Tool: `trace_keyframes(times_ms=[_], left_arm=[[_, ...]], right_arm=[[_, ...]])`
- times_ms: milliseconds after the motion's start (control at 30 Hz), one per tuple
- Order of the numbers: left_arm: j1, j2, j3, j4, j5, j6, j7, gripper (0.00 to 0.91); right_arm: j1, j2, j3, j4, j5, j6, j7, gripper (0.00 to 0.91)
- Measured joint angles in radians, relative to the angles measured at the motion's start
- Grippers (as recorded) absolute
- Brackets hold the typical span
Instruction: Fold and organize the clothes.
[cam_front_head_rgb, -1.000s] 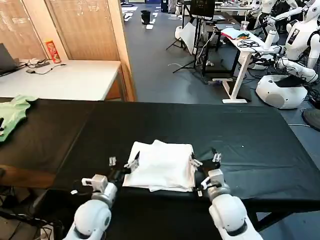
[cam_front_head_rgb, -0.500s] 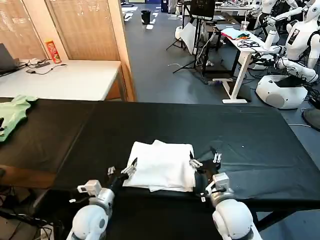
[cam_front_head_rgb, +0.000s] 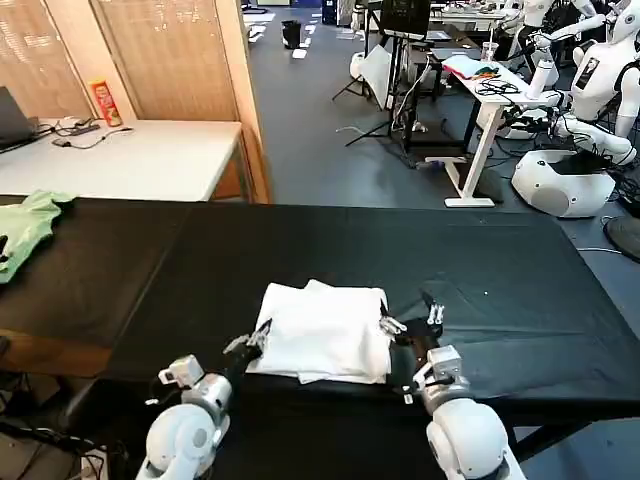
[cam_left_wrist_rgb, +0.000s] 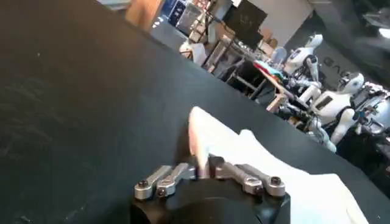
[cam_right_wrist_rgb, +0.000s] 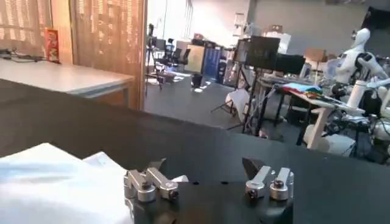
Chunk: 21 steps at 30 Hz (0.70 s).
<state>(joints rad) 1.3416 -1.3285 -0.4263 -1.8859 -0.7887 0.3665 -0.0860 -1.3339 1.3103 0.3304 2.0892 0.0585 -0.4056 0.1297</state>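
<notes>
Two glossy white, rounded robot forearms end in black wrist housings. The left gripper (cam_front_head_rgb: 255, 338) and right gripper (cam_front_head_rgb: 410, 318) have silver metal linkage bars joined by round screws, tipped with dark fingers (cam_right_wrist_rgb: 253, 166).

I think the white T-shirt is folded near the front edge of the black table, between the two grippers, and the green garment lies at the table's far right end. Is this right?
Not quite. The head view shows the green garment at the far left end of the black table, not the right. The rest holds: the folded white T-shirt lies near the front edge, between the left gripper and the right gripper.
</notes>
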Motion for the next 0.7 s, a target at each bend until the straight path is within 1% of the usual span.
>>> trace_keyframes(times_ms=[133,367,467,700], left_arm=[[-0.013,0.004,-0.002,-0.015,0.063,0.007,-0.022,0.000],[-0.005,0.060,-0.053,-0.059,0.272,0.022,-0.016,0.000],[0.010,0.125,-0.098,-0.090,0.330,0.018,-0.010,0.000],[0.056,0.328,-0.234,-0.150,0.371,0.018,0.002,0.000]], right_arm=[[-0.006,0.003,0.003,0.000,-0.003,0.003,0.000,0.878],[-0.021,0.002,0.012,0.004,-0.004,0.006,-0.001,0.878],[-0.021,0.002,0.010,0.004,-0.004,0.007,-0.001,0.878],[-0.017,0.003,0.004,0.001,-0.003,0.007,-0.002,0.878]])
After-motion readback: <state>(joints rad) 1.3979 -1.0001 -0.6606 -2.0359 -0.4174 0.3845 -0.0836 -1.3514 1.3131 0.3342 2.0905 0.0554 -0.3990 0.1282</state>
